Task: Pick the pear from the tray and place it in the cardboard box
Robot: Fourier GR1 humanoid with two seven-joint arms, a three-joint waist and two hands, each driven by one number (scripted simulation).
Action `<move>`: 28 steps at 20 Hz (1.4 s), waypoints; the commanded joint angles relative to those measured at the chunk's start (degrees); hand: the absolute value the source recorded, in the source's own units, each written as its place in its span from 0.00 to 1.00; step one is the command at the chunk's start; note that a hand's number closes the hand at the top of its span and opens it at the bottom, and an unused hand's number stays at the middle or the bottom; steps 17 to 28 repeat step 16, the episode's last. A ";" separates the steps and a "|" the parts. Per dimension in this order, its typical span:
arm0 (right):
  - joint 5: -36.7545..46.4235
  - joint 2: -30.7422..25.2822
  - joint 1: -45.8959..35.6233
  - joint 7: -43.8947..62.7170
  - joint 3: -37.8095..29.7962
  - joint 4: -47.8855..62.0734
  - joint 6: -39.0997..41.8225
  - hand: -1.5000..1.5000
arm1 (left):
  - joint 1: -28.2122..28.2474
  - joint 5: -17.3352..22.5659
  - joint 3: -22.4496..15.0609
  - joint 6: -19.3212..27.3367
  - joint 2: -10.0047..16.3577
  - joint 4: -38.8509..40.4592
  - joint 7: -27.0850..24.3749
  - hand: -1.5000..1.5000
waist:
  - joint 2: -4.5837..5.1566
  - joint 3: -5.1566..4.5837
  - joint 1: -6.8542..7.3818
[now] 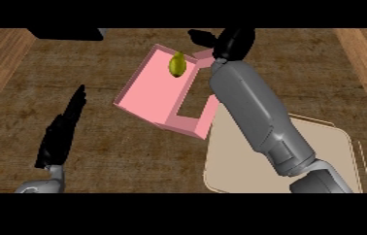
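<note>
The pear (pixel 177 64) lies in the far corner of the pink box (pixel 154 95), nothing gripping it. The right hand (pixel 228 41) sits just right of it, whether its fingers are curled I cannot tell. The tray (pixel 243 166) lies near right. To take it well, come onto the pear from above, clear of the wall. The left hand (pixel 61 132) rests near left, fingers straight

the pear (pixel 177 64) is yellow-green with a darker olive side. the box (pixel 154 95) is pink, not cardboard brown. the tray (pixel 237 161) is beige with a pale rim. the table (pixel 100 151) shows brown wood grain. each robot hand (pixel 61 132) is black.
</note>
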 commanded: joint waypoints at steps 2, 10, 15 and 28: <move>-0.10 0.37 5.01 -1.00 -2.23 -5.85 -11.78 0.00 | 3.41 1.79 1.71 -1.48 1.13 0.06 -1.64 0.50 | -0.82 -0.04 -2.09; 2.78 -4.07 24.03 0.69 -1.31 -30.01 -5.43 0.00 | 3.94 -0.05 3.16 1.73 0.78 0.68 -1.20 0.50 | -2.16 -0.08 -6.53; 3.66 -9.08 39.22 2.43 1.55 -49.98 1.60 0.00 | 4.44 -0.13 3.19 2.12 0.68 -2.80 1.13 0.50 | -2.03 -0.09 -6.35; 4.34 -8.12 45.00 1.48 3.94 -53.62 0.21 0.00 | 4.59 1.01 3.21 0.68 0.92 -2.78 0.98 0.50 | -1.77 -0.08 -5.81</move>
